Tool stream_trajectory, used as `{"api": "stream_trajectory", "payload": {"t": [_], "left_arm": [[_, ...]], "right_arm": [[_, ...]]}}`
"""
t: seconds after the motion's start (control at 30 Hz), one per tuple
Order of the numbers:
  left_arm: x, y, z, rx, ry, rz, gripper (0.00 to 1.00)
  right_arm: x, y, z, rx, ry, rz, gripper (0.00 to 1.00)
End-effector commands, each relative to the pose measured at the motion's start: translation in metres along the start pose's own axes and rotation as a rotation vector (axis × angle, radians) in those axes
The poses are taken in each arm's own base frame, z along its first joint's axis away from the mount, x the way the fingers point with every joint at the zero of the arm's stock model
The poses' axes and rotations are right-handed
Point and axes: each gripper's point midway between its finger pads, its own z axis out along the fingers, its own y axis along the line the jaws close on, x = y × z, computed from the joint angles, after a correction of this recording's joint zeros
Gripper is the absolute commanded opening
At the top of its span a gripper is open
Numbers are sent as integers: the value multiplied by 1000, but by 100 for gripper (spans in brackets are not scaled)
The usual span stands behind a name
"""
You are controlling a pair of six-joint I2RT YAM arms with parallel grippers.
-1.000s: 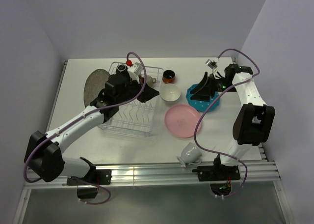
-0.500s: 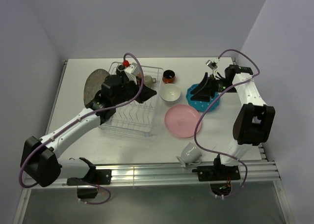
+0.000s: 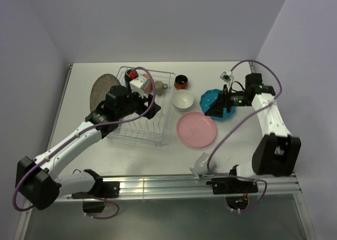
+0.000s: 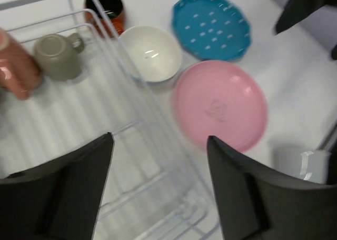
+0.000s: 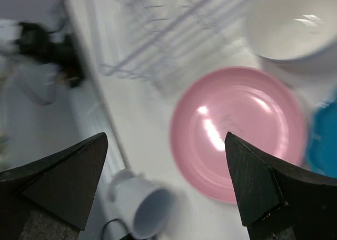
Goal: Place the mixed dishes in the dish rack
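Overhead and wrist views of a white table [image 3: 137, 156] with a two-arm workcell. The dish rack [image 3: 145, 135] stands left of centre, its long side running from near to far. Three mugs lie inside its far end: a black mug in the left corner, a pink mug [image 4: 15, 66] and, just beside it, a grey-beige mug [image 4: 57, 57] with its handle turned toward the rack's right wall. A grey speckled plate [image 3: 100, 90] sits just outside the rack's left side; contact with the wire cannot be judged.

To the right of the rack lie the remaining dishes, all on the table. A dark-red mug [image 3: 180, 81] stands upright near the far right corner of the rack. The white bowl [image 3: 182, 99] stands just in front of that mug, close to the rack wall. The pink plate [image 3: 196, 129] lies flat, nearer than the bowl. The teal dotted plate [image 4: 212, 25] lies flat beside the bowl, on its right. A pale mug [image 5: 145, 206] lies on its side near the front edge of the table, its mouth facing the right wrist camera.

The left gripper [image 4: 159, 141] hangs over the right-hand wall of the rack, fingers spread wide with nothing between them. The right gripper [image 5: 166, 137] hangs above the near edge of the teal dotted plate, fingers likewise spread wide and empty, the pink plate showing between them
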Motion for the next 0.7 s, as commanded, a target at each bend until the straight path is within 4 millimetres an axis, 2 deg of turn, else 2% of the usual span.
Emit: {"api": "stream_trajectory", "payload": {"t": [0.0,0.03,0.07,0.1,0.13,0.17,0.2,0.23,0.33,0.37,0.4,0.5,0.67], "left_arm": [[3,27,-24,-143,-19,115,86],[11,31,-27,-164,-15,120,96],[10,34,-30,-179,-28,128,99],[3,36,-39,-205,-63,144,99],[9,38,-42,-207,-60,149,99],[2,41,-50,-240,-91,159,99],[2,45,-54,-261,-97,167,99],[-1,51,-59,-304,-117,169,99],[6,64,-73,-385,-151,171,99],[7,67,-76,-400,-164,169,99],[8,71,-83,-428,-189,160,99],[5,70,-92,-437,-222,150,99],[2,70,-97,-440,-228,159,99]], "right_arm": [[-30,-30,-24,397,-84,-191,100],[-37,-40,-33,494,-97,-240,100],[-37,-40,-37,528,-103,-251,100],[-39,-37,-43,563,-115,-275,100],[-42,-37,-48,596,-128,-294,100],[-43,-42,-55,657,-138,-293,100],[-43,-37,-60,691,-159,-310,100],[-50,-36,-67,731,-195,-343,100],[-62,-30,-89,865,-328,-390,100],[-65,-29,-95,901,-399,-346,100],[-64,-30,-109,984,-490,-313,100],[-51,-37,-130,1109,-588,-229,100],[-40,-40,-133,1071,-635,-125,100]]}}
